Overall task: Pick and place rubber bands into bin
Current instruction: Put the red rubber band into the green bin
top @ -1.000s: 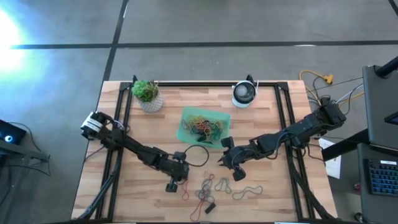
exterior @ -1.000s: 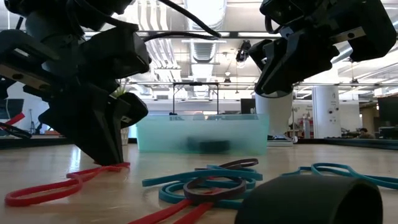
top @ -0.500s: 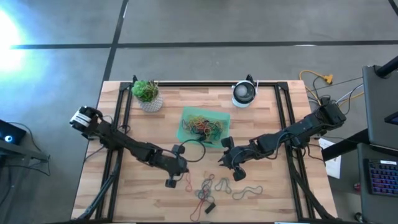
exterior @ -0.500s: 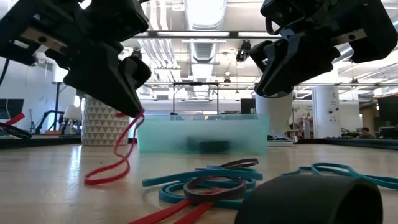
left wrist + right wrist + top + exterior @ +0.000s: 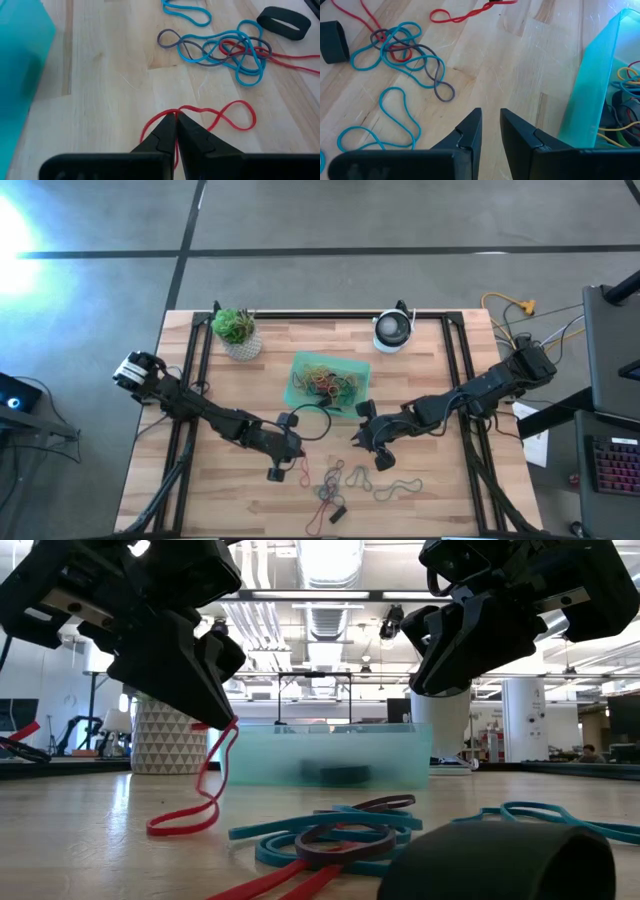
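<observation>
Low view shows the change best: the left pincer (image 5: 222, 720), clenched on a red rubber band (image 5: 200, 802), is now risen off the bench (image 5: 80, 840), where a second ago it pressed down on the wood. The band hangs from the tips, its lower loop probably touching the surface. In the high view the bin (image 5: 300, 396) lies at about one o'clock from this pincer, so the carry is next. The right pincer (image 5: 490, 129) waits at four o'clock of the bin, slightly parted and empty.

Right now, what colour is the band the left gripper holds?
Red; the rubber band pinched by the left gripper shows best in the left wrist view.
</observation>
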You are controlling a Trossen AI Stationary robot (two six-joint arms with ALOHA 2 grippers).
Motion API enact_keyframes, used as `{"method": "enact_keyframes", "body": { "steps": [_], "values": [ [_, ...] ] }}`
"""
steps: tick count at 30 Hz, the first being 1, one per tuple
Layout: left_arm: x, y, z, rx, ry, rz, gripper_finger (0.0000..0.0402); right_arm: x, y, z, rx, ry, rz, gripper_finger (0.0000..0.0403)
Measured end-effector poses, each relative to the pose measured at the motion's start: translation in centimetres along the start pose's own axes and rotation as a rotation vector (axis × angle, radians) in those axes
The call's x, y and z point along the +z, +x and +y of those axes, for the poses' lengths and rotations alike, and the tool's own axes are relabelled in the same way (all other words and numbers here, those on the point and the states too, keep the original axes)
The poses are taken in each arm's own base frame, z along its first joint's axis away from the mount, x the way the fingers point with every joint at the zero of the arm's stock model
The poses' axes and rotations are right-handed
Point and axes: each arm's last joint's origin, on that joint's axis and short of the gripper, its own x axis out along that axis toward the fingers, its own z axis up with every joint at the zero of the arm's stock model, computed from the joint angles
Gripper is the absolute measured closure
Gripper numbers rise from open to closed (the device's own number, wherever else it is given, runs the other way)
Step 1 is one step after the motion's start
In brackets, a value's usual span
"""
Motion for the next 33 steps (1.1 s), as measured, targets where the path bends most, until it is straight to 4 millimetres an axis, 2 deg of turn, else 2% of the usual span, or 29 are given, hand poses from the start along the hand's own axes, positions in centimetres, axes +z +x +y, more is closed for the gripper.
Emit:
{"method": "enact_keyframes", "body": {
  "steps": [12, 21, 33],
  "values": [
    [2.0, -0.9, -0.6, -0.036, 0.074, -0.198, 0.0401, 0.0, 0.0, 0.0, -0.001, 0.0, 0.0, 0.0339],
    [3.6, -2.5, -0.5, 0.019, 0.144, -0.343, 0.0401, 0.0, 0.0, 0.0, 0.0, 0.002, 0.001, 0.0339],
    [5.1, -5.2, 0.4, 0.247, 0.266, -0.437, 0.0401, 0.0, 0.0, 0.0, -0.001, 0.003, 0.001, 0.0339]
  ]
}}
